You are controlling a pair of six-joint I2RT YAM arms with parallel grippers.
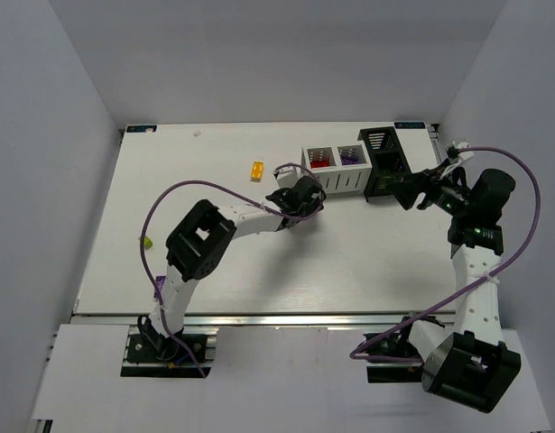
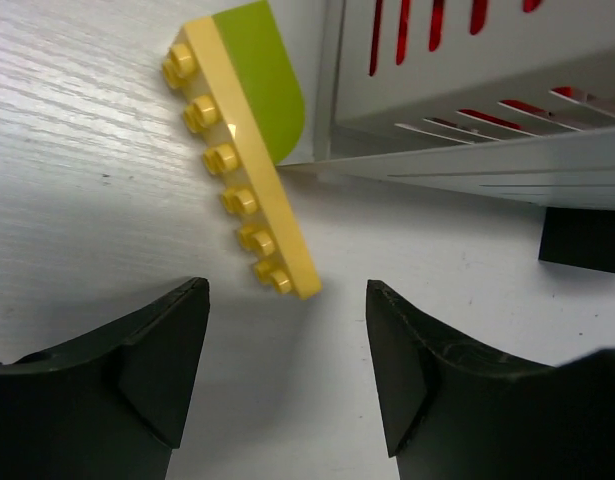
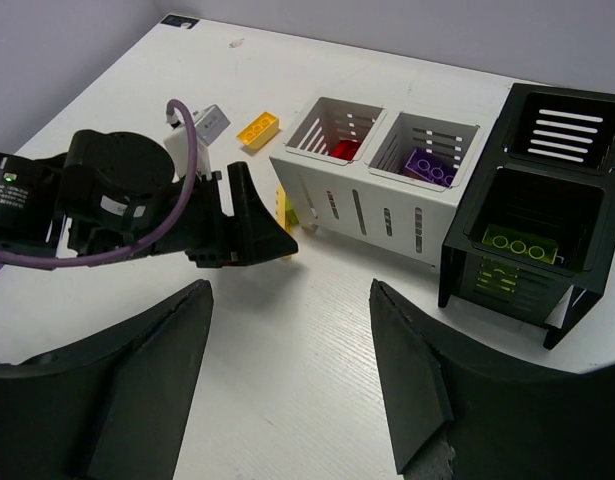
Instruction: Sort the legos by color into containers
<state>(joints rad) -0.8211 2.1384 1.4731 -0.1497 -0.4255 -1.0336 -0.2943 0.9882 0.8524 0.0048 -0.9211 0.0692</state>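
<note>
Beside the white box, left end effector gapes wide just short of the yellow brick; lying askew, it could skid away on closing.

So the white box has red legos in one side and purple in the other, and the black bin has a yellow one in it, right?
Not quite. The lego in the black bin is lime green, not yellow; the right wrist view looks straight into it. The rest is right: the white box has red legos in one side and purple legos in the other.
</note>
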